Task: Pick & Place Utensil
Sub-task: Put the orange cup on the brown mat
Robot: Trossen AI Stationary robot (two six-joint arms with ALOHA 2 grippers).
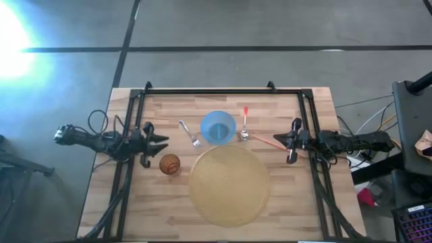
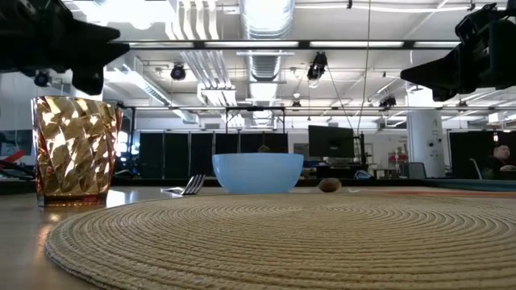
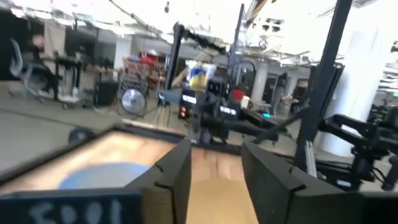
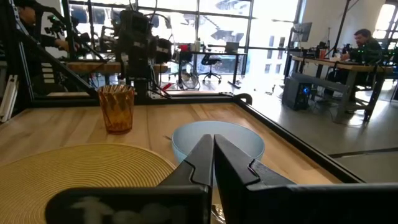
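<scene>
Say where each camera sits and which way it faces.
High: overhead, straight down; both arms, blue bowl, placemat.
Low: table height, level across; amber cup, arms above.
Left wrist: past its parted fingers toward the far arm.
Right wrist: past its shut fingers.
Shared: right wrist and low both show bowl and cup.

The bowl (image 1: 218,127) sits behind the placemat (image 1: 229,185), fork (image 1: 190,133) to its left, spoon (image 1: 244,125) to its right.

Both arms are dark, jointed and slim, with black cables looping along them. The left arm (image 1: 101,140) ends in a pale grey cap at 9 o'clock. The right arm (image 1: 344,142) carries angular black fingers (image 4: 205,158).
</scene>
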